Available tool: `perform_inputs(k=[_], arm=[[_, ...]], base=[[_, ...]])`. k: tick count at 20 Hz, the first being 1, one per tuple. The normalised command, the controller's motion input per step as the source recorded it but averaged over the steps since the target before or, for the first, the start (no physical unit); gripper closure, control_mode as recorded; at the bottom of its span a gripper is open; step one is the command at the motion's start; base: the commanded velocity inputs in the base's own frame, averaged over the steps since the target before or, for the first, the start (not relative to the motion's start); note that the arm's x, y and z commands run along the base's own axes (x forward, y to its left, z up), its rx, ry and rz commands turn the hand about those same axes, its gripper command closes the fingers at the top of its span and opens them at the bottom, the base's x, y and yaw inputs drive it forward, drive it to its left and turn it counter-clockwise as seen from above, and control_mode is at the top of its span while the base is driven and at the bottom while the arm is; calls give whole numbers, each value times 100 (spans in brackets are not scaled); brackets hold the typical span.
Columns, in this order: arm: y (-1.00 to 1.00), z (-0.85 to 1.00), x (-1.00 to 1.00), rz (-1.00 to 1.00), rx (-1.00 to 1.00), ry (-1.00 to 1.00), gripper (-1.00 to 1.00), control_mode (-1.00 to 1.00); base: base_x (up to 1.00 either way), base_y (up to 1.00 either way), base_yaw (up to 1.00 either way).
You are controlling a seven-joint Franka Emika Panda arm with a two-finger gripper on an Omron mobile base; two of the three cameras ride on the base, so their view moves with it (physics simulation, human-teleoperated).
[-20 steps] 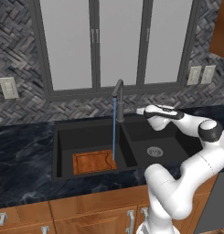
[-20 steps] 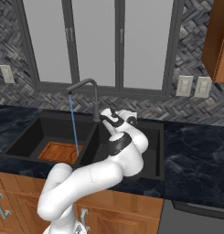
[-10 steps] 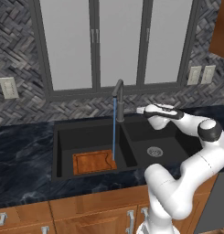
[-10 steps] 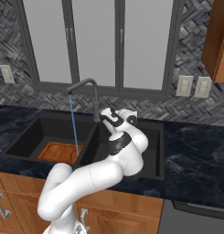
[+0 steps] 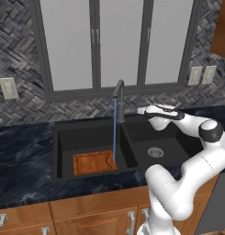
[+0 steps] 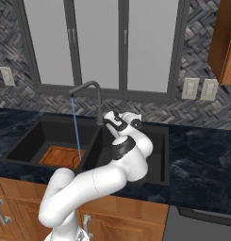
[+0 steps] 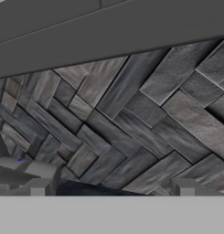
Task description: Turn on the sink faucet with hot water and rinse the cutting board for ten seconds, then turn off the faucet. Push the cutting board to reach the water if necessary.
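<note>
The dark grey sink faucet [image 5: 119, 98] stands behind the divider of the black sink [image 5: 77, 137]. A thin blue stream of water [image 5: 115, 133] falls from its spout into the left basin. It lands at the right edge of the reddish-brown cutting board [image 5: 94, 162], which lies flat on the basin floor. My gripper [image 5: 141, 111] hovers just right of the faucet post, open, with nothing between its fingers. From the right base, the gripper [image 6: 107, 121] sits beside the faucet [image 6: 98, 108], with the water [image 6: 76, 127] and board [image 6: 60, 156] to its left. In the hand view a grey faucet part [image 7: 22, 170] lies beside the left fingertip [image 7: 38, 187].
The right basin with its round drain [image 5: 155, 152] lies under my arm. Dark marble counter [image 5: 22, 160] flanks the sink. A herringbone backsplash [image 7: 131, 119] and window frame rise close behind the faucet. Wall outlets [image 5: 201, 75] sit to the right.
</note>
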Motion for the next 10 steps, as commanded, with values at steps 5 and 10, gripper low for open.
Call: perform_inputs(k=[5,10], arm=[[0,16,3,0,0,0,-100,-100],[0,11,4,0,0,0,-100,-100]], base=[[0,0,0],[0,0,0]])
